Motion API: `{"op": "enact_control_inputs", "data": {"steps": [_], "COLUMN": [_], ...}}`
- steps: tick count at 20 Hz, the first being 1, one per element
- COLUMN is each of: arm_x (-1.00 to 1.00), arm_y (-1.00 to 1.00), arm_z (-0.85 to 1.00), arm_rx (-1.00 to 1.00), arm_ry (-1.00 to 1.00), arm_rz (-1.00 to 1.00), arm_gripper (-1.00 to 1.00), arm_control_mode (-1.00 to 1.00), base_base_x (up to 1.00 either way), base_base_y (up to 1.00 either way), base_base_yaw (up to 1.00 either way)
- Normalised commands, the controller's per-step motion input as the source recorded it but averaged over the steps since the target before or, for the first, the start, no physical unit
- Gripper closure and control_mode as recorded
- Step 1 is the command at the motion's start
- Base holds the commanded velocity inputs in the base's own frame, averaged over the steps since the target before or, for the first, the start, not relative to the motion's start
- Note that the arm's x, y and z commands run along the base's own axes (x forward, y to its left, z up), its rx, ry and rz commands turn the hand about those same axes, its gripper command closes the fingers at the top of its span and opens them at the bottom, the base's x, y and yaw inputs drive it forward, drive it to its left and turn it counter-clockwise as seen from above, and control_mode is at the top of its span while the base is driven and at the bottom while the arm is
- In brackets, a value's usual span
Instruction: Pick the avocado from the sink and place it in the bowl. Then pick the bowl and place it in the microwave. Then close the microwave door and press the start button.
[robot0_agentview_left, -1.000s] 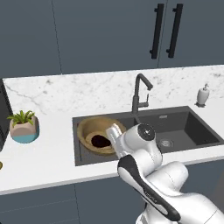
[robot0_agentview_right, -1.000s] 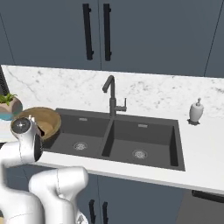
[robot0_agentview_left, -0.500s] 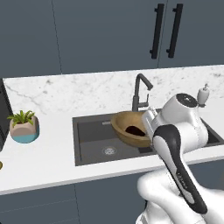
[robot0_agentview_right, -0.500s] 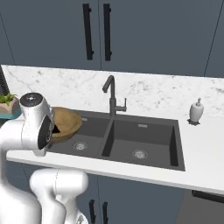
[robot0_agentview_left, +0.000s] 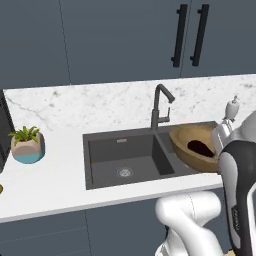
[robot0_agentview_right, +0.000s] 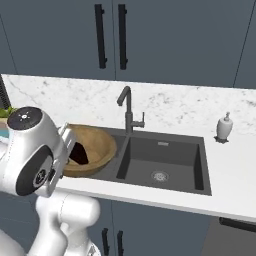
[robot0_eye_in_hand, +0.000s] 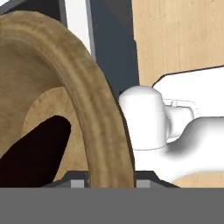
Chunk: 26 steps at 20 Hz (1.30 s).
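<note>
My gripper (robot0_eye_in_hand: 107, 181) is shut on the thick rim of the light-brown wooden bowl (robot0_eye_in_hand: 100, 118), with one finger on each side of the wall. The bowl (robot0_agentview_left: 192, 145) hangs tilted above the dark double sink (robot0_agentview_left: 125, 160), to the right of the gooseneck tap (robot0_agentview_left: 160, 105). The near-black avocado (robot0_agentview_left: 200, 148) lies inside the bowl. From the right base the bowl (robot0_agentview_right: 95, 147) with the avocado (robot0_agentview_right: 77, 154) shows beside my wrist, over the left part of the sink (robot0_agentview_right: 165, 160). Close up, the avocado (robot0_eye_in_hand: 35, 148) rests on the bowl's floor. The hand itself is mostly hidden behind my arm in the left base view.
A potted plant (robot0_agentview_left: 27, 145) stands on the marble counter left of the sink. A soap dispenser (robot0_agentview_right: 223, 127) stands at the right behind the sink. Dark blue cabinet doors with black bar handles (robot0_agentview_left: 190, 35) run above. A dark edge shows at the far left (robot0_agentview_left: 2, 130).
The arm has swung the bowl, with the avocado in it, from over the left basin rightward past the tap. The cameras have not moved.
</note>
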Motion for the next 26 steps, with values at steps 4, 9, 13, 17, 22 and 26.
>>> {"op": "enact_control_inputs", "data": {"steps": [4,9,13,17,22,26], "arm_x": [-0.38,-0.18,0.0,0.0,-0.02,0.0], "arm_y": [-0.33,-0.08,0.0,0.0,0.09,0.36], "arm_z": [0.5,0.77,0.13,0.01,0.06,0.61], "arm_rx": [-0.06,-0.15,-0.06,0.0,0.03,-0.07], "arm_ry": [0.0,0.0,-0.14,-0.23,-0.23,0.05], "arm_rz": [-0.14,-0.03,0.03,0.06,0.04,-0.04], "arm_gripper": [1.0,1.0,1.0,1.0,1.0,1.0], "arm_control_mode": [-1.0,-1.0,-1.0,-1.0,-1.0,-1.0], "base_base_x": [0.0,0.0,0.0,0.0,0.0,0.0], "base_base_y": [0.0,0.0,0.0,0.0,0.0,0.0], "base_base_yaw": [0.0,0.0,0.0,0.0,0.0,0.0]}}
